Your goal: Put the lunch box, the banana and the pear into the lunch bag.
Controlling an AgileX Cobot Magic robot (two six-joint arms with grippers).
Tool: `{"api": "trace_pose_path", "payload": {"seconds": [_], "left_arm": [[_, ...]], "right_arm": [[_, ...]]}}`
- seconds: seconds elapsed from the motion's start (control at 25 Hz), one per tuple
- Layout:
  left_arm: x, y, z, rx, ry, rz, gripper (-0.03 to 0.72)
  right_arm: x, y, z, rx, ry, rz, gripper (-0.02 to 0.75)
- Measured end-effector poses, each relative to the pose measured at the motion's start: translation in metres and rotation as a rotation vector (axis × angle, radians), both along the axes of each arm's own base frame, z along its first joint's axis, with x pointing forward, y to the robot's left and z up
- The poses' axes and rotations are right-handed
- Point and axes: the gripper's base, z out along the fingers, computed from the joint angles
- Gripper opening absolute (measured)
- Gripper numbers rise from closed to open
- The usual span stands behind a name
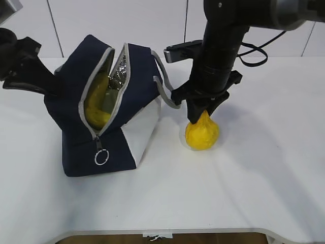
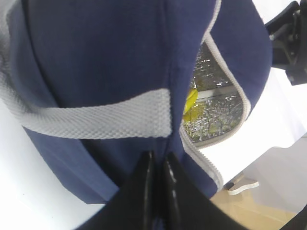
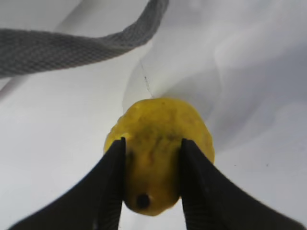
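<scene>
On the white table [image 1: 244, 193], the pear [image 1: 202, 133] sat upright just right of the lunch bag [image 1: 109, 109], and the right gripper [image 1: 203, 113] pinched its narrow top from above. The bag gaped unzipped with the banana [image 1: 95, 104] inside. At its left side, the left gripper [image 2: 158, 167] was closed on the bag's navy fabric.

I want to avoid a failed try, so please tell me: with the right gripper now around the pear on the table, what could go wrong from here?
1. The right gripper holds only the narrow top of the pear; the round fruit might slip when lifted.
2. The lunch bag opening is a narrow slit, already partly filled by the banana; the pear might catch on the zipper edge.
3. A grey handle hangs beside the pear and might snag the arm.
</scene>
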Motion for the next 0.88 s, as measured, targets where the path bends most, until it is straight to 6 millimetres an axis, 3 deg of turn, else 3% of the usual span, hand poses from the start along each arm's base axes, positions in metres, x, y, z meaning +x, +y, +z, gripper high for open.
{"api": "trace_pose_path", "payload": {"seconds": [0.12,0.32,0.36,0.4,0.6,0.88], "left_arm": [[0.0,0.0,0.0,0.0,0.0,0.0,-0.002],[0.0,0.0,0.0,0.0,0.0,0.0,-0.002],[0.0,0.0,0.0,0.0,0.0,0.0,-0.002],[0.0,0.0,0.0,0.0,0.001,0.001,-0.002],[0.0,0.0,0.0,0.0,0.002,0.0,-0.002],[-0.001,0.0,0.0,-0.003,0.013,-0.011,-0.002]], "right_arm": [[-0.002,-0.001,0.008,0.006,-0.015,0.0,0.259],[-0.018,-0.009,0.064,0.04,-0.137,0.003,0.258],[-0.018,-0.009,0.064,0.038,-0.137,0.003,0.258],[-0.027,-0.013,0.087,0.059,-0.186,0.002,0.258],[-0.045,-0.016,0.142,0.152,-0.297,0.001,0.258],[-0.041,0.013,0.169,0.551,-0.379,-0.035,0.258]]}}
